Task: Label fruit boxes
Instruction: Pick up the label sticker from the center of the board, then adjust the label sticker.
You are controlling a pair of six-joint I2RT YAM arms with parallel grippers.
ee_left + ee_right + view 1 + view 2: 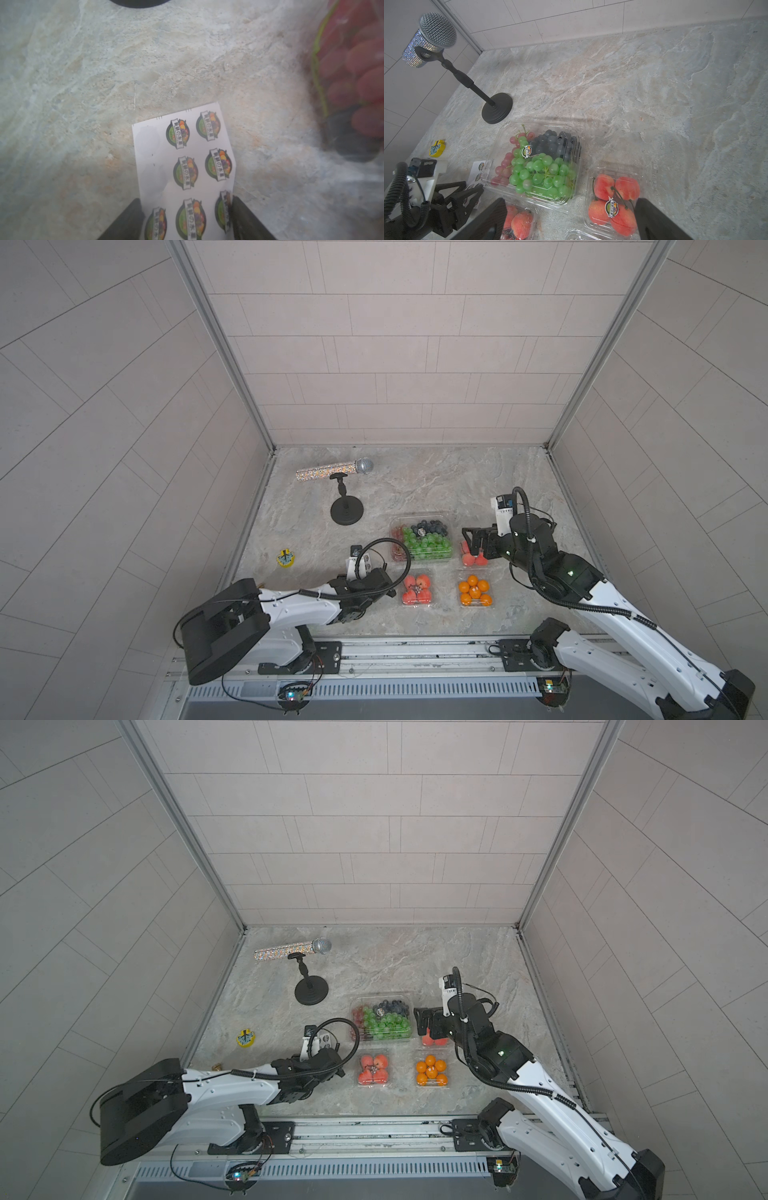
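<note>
grape box [537,164] and far red box [612,193] each carry a round sticker [527,151] on the lid, so those look done. near red box [417,590] and orange box [474,592] show a small mark mid-lid in both top views, too small to call. all four sit shut on the table [415,485], grouped close. sticker sheet [182,153] lies just beside the grape box, some spots blank, between the left gripper [187,220] jaws, its edges touching both. gripped or not, cannot tell. right gripper [571,224] spread wide, nothing in it, over the far red box. guess: at least half done.
</note>
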